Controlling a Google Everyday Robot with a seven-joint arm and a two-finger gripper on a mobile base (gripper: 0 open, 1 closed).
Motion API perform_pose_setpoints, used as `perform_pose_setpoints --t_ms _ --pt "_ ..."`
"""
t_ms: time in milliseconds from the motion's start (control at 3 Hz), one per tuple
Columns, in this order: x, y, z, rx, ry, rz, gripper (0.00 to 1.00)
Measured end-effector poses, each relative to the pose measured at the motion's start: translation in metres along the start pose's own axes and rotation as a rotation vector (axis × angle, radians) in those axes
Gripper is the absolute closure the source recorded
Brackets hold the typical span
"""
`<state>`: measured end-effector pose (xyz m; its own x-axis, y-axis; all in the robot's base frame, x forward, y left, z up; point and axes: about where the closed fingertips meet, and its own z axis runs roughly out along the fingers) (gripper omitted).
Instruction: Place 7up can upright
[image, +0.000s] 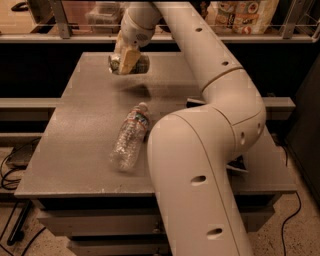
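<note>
The 7up can (143, 65) lies on its side in my gripper (128, 64) at the far middle of the grey table (75, 130). The gripper comes down from above and is shut across the can's body. One pale finger (130, 58) covers the can's middle. The can's silver end (114, 64) points left. The can hangs a little above the tabletop, with its shadow (137, 90) on the surface below it.
A clear plastic water bottle (131, 139) lies on its side in the middle of the table. My arm (210, 150) arches over the table's right half. A dark flat object (237, 165) pokes out behind it. Boxes (245, 11) stand on the shelf behind.
</note>
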<state>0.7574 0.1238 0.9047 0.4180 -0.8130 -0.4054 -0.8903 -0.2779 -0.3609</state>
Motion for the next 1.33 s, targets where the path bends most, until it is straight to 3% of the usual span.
perform_pose_setpoints --t_ms 667,1333 --pt "-0.015 0.003 -0.071 0.119 -0.233 -0.007 1.00" --pt "-0.011 0.015 -0.116 0.203 -0.476 0.055 1.00"
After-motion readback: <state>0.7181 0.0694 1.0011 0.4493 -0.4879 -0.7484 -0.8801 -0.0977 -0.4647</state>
